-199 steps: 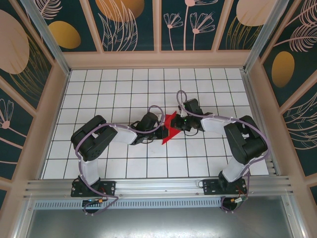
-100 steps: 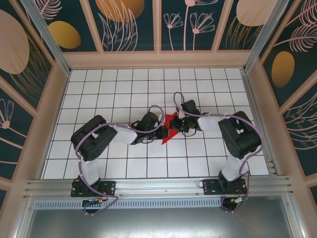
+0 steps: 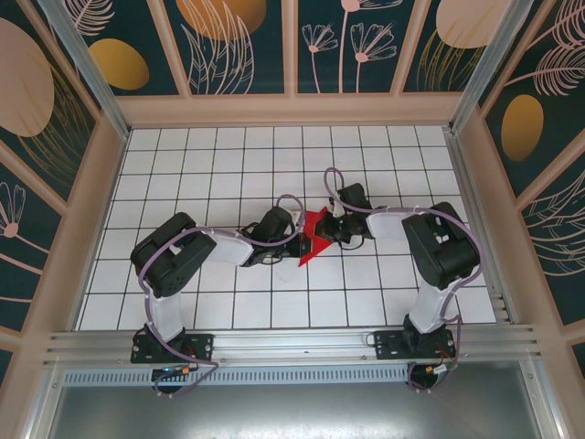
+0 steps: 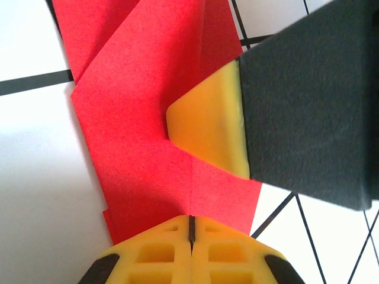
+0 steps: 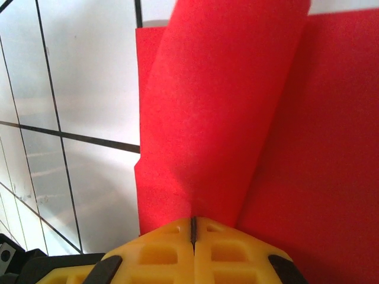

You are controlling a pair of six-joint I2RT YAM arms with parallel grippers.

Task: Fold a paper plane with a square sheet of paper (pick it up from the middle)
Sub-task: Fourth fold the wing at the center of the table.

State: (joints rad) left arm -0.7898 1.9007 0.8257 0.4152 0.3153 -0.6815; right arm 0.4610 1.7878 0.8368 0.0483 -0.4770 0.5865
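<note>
Red paper: thin, matt, fine-grained surface; creases pressed sharp.
Left gripper, right gripper: fingers made of yellow moulded plastic, smooth, faint sheen noted.
Black block: matt, finely rough.
Table: white, glossy, reflections seen; black grid lines printed.
Arm shells: black and white plastic, semi-gloss.
Front rail: bare metal, brushed, ribbed.

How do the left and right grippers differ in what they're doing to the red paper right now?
The left gripper reaches in from the left, the right gripper from the right. Before the left gripper the square sheet of paper lies flat and creased; before the right gripper a flap curls up, apparently pinched in its tips. Shared: both are shut, tips at the paper.
</note>
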